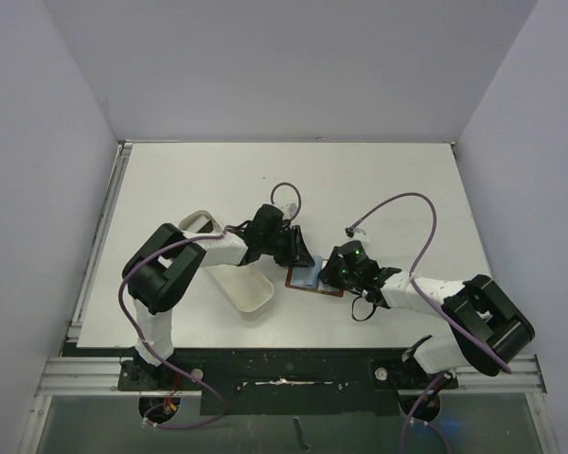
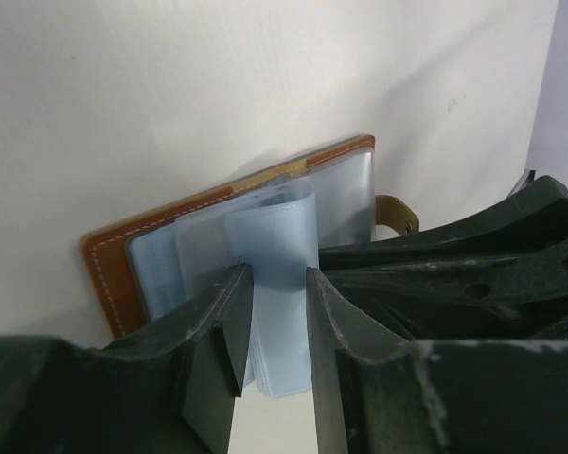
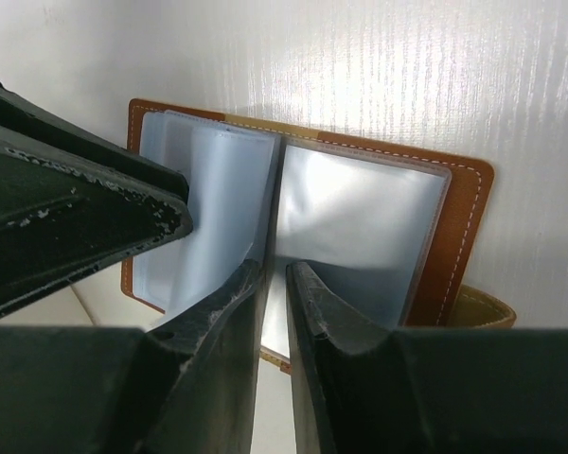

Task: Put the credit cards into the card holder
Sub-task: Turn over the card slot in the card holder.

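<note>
The card holder (image 1: 314,281) lies open on the table between my two grippers. It is brown leather (image 2: 109,260) with a stack of clear bluish plastic sleeves (image 2: 275,227) inside. My left gripper (image 1: 300,257) (image 2: 279,274) is partly open over a curled bunch of these sleeves from the far-left side. My right gripper (image 1: 336,274) (image 3: 276,268) is nearly closed, with a thin sleeve edge (image 3: 275,189) between its fingers. The holder's leather rim (image 3: 464,218) and tab (image 3: 483,307) show at the right. No credit card shows clearly in any view.
A long white oblong tray (image 1: 251,288) lies just left of the card holder, under the left arm. The right arm's purple cable (image 1: 412,213) arcs over the table. The two grippers are almost touching; each one's body shows in the other's wrist view (image 2: 473,255) (image 3: 66,208).
</note>
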Motion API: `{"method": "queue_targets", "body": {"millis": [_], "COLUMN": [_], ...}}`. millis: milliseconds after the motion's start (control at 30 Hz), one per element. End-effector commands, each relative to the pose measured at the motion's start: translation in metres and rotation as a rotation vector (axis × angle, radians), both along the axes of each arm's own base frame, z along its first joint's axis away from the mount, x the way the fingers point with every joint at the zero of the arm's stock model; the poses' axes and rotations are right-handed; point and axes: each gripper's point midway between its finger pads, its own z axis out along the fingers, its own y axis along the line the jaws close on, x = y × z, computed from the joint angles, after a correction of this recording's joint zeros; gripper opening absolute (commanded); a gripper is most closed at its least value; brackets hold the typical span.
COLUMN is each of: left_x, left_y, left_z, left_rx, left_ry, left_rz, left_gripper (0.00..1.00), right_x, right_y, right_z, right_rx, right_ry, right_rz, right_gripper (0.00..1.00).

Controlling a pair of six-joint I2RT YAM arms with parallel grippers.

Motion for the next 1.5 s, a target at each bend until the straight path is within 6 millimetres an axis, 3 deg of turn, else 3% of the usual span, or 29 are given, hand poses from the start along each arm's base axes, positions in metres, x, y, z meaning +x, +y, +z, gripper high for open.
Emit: {"method": "queue_targets", "body": {"millis": [0, 233, 533, 1033, 1300, 1467], "left_x": [-0.003, -0.009, -0.008, -0.020, -0.027, -0.030], "left_y": [-0.018, -0.028, -0.038, -0.053, -0.059, -0.063], "left_z": [0.010, 0.019, 0.043, 0.065, 0.068, 0.069], "left_rx": [-0.086, -0.163, -0.217, -0.275, -0.284, -0.285], "left_ry": [0.002, 0.031, 0.008, -0.003, -0.004, -0.004], "left_rz": [-0.004, 0.000, -0.008, -0.036, -0.048, -0.053], "left_gripper": [0.29, 0.29, 0.29, 0.29, 0.29, 0.29], "right_x": [-0.007, -0.007, -0.001, -0.004, -0.006, -0.009], "right_y": [-0.009, -0.009, -0.011, -0.025, -0.036, -0.043], "right_z": [-0.012, -0.007, 0.020, 0.030, 0.038, 0.054], "right_rx": [-0.033, -0.004, 0.042, 0.036, 0.030, 0.047], "right_ry": [0.008, -0.027, -0.138, -0.195, -0.221, -0.251], "right_rz": [-0.021, -0.023, -0.031, -0.068, -0.109, -0.134], "right_gripper": [0.19, 0.19, 0.20, 0.24, 0.26, 0.30]}}
